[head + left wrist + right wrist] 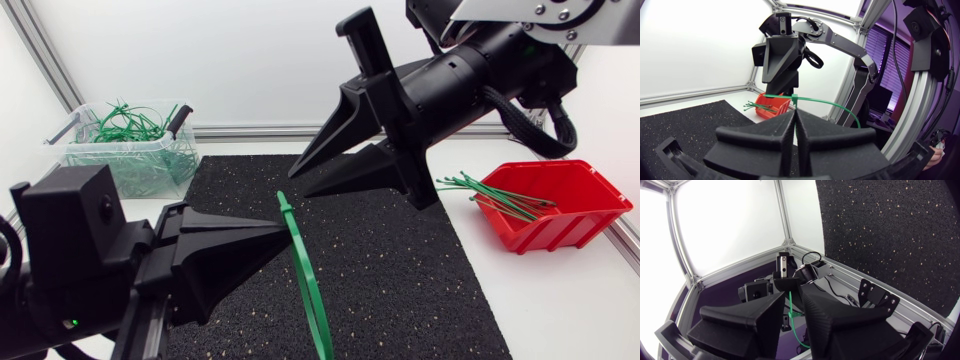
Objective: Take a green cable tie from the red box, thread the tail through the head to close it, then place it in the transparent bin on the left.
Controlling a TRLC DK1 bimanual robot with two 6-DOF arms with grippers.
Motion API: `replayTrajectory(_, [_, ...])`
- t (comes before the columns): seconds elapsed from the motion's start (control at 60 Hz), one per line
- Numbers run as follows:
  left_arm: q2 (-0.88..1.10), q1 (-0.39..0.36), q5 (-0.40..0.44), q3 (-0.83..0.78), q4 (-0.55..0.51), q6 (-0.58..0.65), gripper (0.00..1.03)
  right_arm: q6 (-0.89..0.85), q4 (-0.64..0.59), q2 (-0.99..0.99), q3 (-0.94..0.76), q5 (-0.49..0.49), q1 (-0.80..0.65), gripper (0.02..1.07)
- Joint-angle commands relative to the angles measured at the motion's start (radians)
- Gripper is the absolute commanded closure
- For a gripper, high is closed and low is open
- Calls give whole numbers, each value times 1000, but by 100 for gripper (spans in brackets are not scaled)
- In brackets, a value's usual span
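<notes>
My left gripper (284, 228) is shut on a green cable tie (306, 270), which it holds above the black mat near its head. The long tail curves down toward the table's front edge. In the left wrist view the tie (830, 104) runs crosswise just past the closed fingertips of that gripper (794, 114). My right gripper (301, 181) hangs just above and behind the tie's upper end, open, with nothing between its fingers. In the right wrist view the tie (799, 335) shows through the gap of that gripper (792, 297). The red box (565, 208) holds more green ties (497, 192).
A transparent bin (92, 156) at the back left holds a large heap of green ties. The black mat (400, 280) covers the middle of the table. The red box (774, 107) stands beyond the mat's right side.
</notes>
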Motion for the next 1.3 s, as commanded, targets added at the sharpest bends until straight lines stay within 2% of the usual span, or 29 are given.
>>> replayTrajectory(0.0, [4,12,10,-29,6,24,100,-21,-24,5,19,-3,22,75])
replayTrajectory(0.35, [2,2,12,-29,6,24,100,-20,-42,-1,25,-3,66,76])
replayTrajectory(0.55, [-2,-6,12,-29,4,23,100,-20,-39,16,37,-1,69,88])
replayTrajectory(1.133, [8,-18,13,-18,3,23,100,-21,-39,28,22,1,83,89])
replayTrajectory(1.283, [15,-18,13,-17,4,23,100,-21,-34,22,16,2,82,97])
